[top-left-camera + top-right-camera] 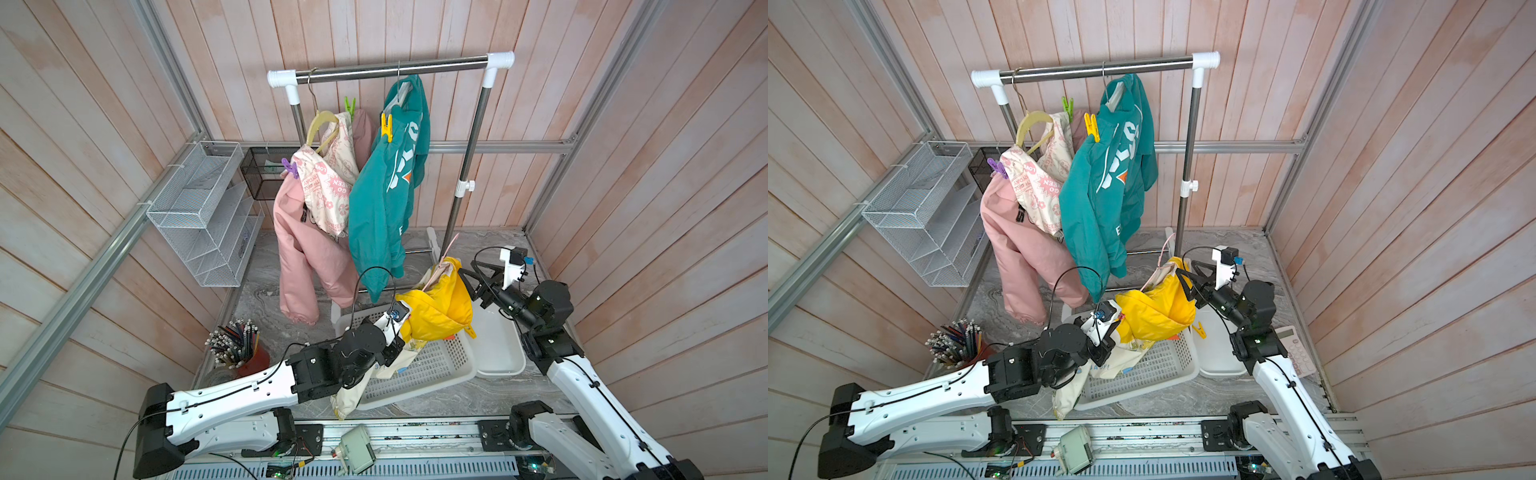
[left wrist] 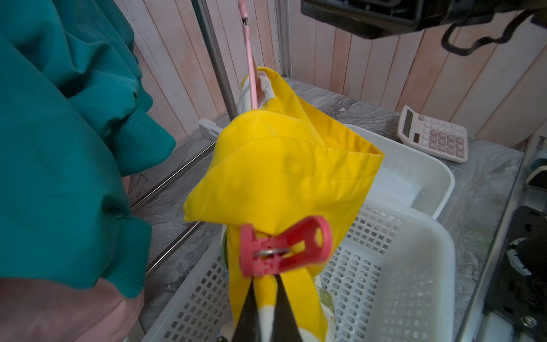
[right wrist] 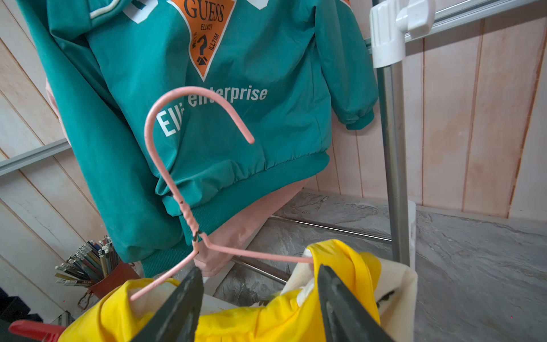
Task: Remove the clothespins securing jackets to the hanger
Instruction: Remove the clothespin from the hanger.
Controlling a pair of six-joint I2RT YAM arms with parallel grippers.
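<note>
Left wrist view: clenching the left pincer (image 2: 264, 278) on the red clothespin (image 2: 281, 248), pinned to the yellow jacket (image 2: 281, 177) above the basket (image 2: 441, 251); reaching for its collar with the right pincer (image 3: 259, 269). Leaving green clothespin (image 1: 350, 106), purple clothespin (image 1: 290, 167) on the pink jacket (image 1: 303, 257), yellow clothespin (image 1: 386, 126) on the teal jacket (image 1: 382, 208). Working hemmed between teal jacket and rack post (image 1: 461, 187).

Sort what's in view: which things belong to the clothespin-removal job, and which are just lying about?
Job: red plastic clothespin on yellow hooded jacket; pink wire hanger; green plastic clothespin and purple plastic clothespin on pink padded jacket; yellow plastic clothespin on teal lettered jacket.
Lying about: red cup of pencils; pink calculator; white wire-mesh organiser; black mesh box.
</note>
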